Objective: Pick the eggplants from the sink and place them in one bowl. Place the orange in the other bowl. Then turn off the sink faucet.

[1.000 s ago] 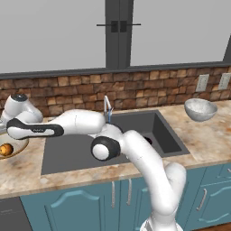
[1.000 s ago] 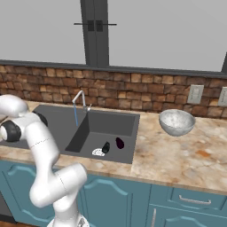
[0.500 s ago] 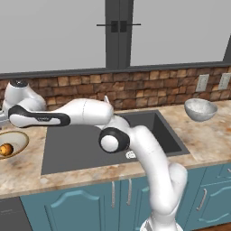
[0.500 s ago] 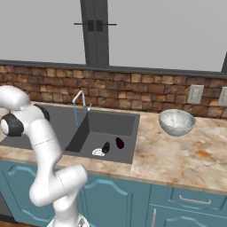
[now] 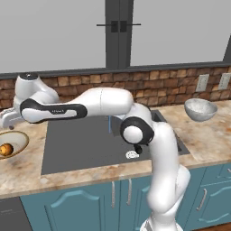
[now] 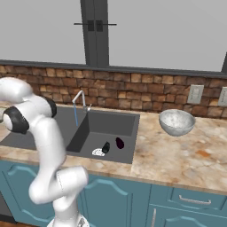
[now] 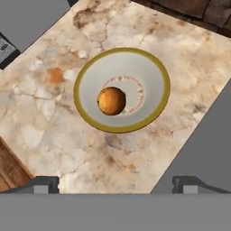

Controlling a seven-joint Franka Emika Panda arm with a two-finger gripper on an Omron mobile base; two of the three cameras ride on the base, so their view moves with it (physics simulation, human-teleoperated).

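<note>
The orange (image 7: 111,100) lies in the middle of the shallow tan-rimmed bowl (image 7: 153,67) on the counter left of the sink (image 5: 85,140); the same orange (image 5: 5,149) and bowl (image 5: 18,136) sit at the far left of the left base view. My gripper (image 7: 116,185) hangs above that bowl, open, with its fingertips (image 7: 45,184) wide apart and nothing between them. Two dark eggplants (image 6: 106,146) (image 6: 119,142) lie side by side on the sink floor (image 6: 113,126) near the drain (image 6: 98,152). The speckled bowl (image 6: 176,122) stands right of the sink. The faucet (image 6: 80,97) runs a thin blue stream.
A brick backsplash (image 6: 146,91) runs behind the counter, with wall outlets (image 6: 195,94) at the right. My arm (image 5: 99,106) stretches across the sink toward the left. The marble counter (image 6: 186,150) is bare right of the sink except for the speckled bowl.
The arm has lifted up above the tan-rimmed bowl. The orange stays in that bowl. The eggplants have not moved.
</note>
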